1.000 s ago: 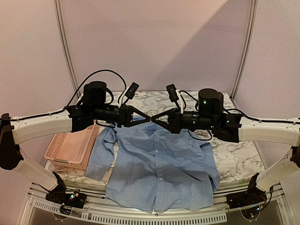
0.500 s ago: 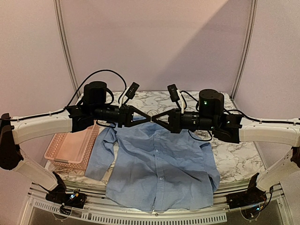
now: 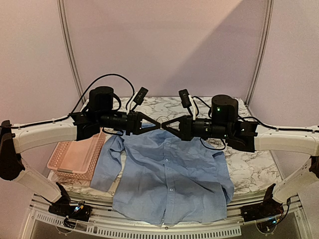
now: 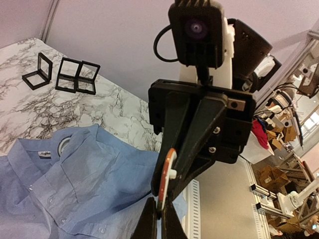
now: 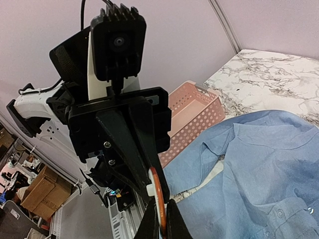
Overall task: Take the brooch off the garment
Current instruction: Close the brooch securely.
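While the light blue shirt (image 3: 169, 169) lies spread on the marble table (image 3: 249, 164), collar toward the far side, we see both claws meeting tip to tip in the air above that collar. Our left gripper (image 4: 159, 221) and right gripper (image 5: 160, 221) are each pinched onto the small orange-and-white brooch (image 4: 164, 177), which stands edge-on between them, clear of the fabric. The shirt lies below the claws, apart from them. A pink basket (image 3: 75, 159) sits just beside its sleeve on the left.
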Controlling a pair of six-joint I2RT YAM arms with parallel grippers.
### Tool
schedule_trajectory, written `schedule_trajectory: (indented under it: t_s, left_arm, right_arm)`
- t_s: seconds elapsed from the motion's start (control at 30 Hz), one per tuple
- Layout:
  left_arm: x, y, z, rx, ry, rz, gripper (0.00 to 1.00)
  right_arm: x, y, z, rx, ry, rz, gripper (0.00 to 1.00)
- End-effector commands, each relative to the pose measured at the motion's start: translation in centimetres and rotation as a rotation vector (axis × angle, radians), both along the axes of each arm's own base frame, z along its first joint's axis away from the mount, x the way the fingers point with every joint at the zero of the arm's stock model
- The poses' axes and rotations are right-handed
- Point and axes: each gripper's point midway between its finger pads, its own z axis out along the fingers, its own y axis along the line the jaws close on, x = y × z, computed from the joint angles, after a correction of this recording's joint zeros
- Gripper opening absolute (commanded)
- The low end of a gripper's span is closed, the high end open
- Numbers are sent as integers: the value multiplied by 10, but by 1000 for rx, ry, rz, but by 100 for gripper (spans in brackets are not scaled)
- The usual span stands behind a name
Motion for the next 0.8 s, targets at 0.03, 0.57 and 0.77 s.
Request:
schedule_trajectory:
  t_s: [0.03,0.57,0.77]
  left_arm:
    - [-27,-4,9,-27,-6,-117,0]
    - [-17,-4,3,10,-1,-66,0]
    - [-4,-4,-12,70,21,-6,0]
  right_arm:
    - [60,-40,-23,-79,52,-313,0]
    - [65,-61,-27,-71,67,-406,0]
    - [52,-49,-19,-64,18,-293,2]
